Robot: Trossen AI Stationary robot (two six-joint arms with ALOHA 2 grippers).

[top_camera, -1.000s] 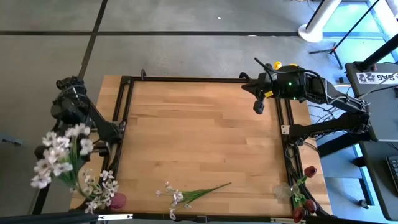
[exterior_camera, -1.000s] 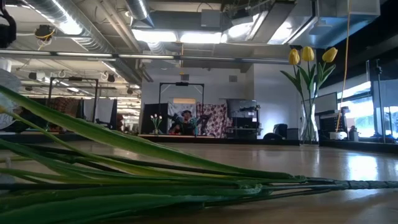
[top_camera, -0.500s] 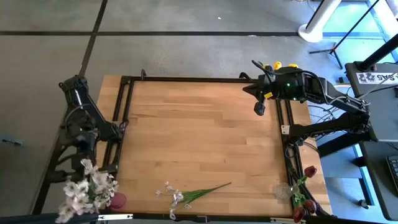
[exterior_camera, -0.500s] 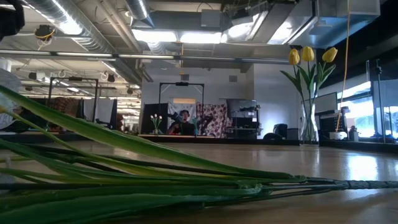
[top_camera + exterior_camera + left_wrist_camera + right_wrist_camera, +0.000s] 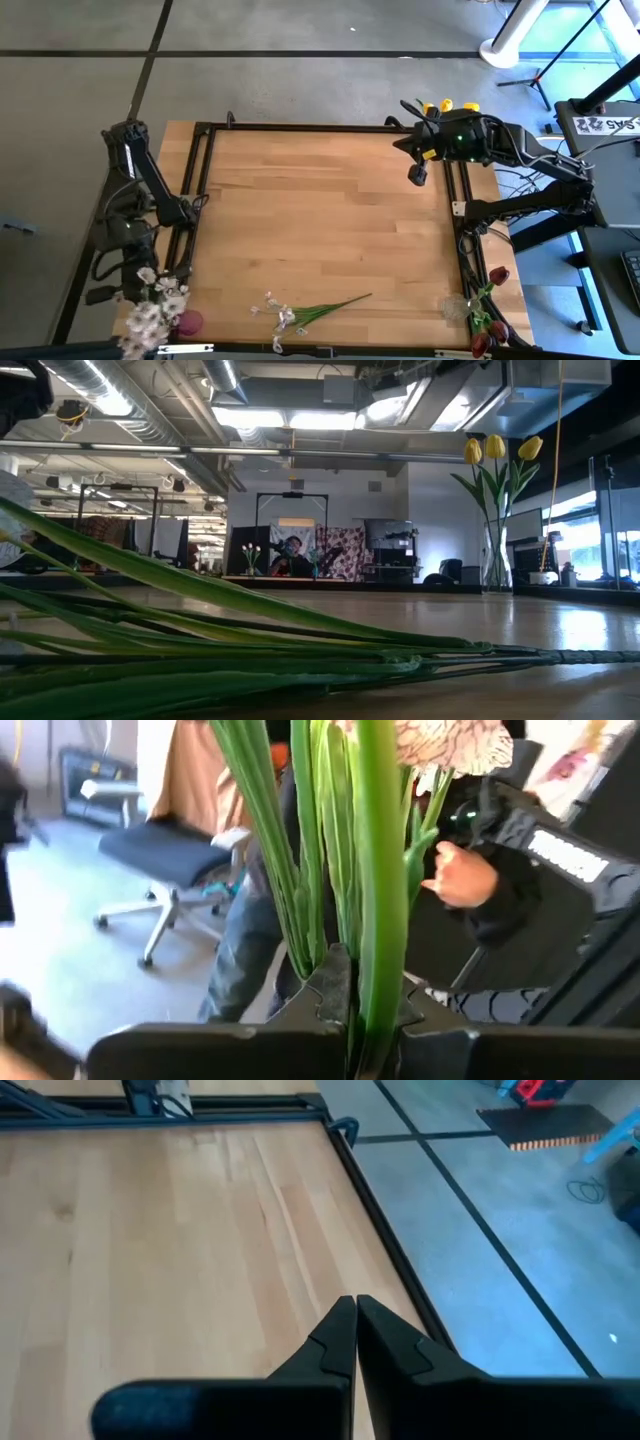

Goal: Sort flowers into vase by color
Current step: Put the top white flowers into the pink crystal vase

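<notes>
A bunch of white-pink flowers [image 5: 150,312] is clamped in the left gripper [image 5: 352,1010] just beside the pink vase [image 5: 189,323]. Another spray [image 5: 305,314] lies on the bench [image 5: 320,220] near that vase. The right gripper [image 5: 354,1330], closed and empty, hovers far from the vase.

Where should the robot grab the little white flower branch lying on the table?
Probably the bare green stem of the white blossom spray, near its right end. It lies flat, so come straight down with the jaws across the stem, clear of the fragile blossoms at its left.
</notes>
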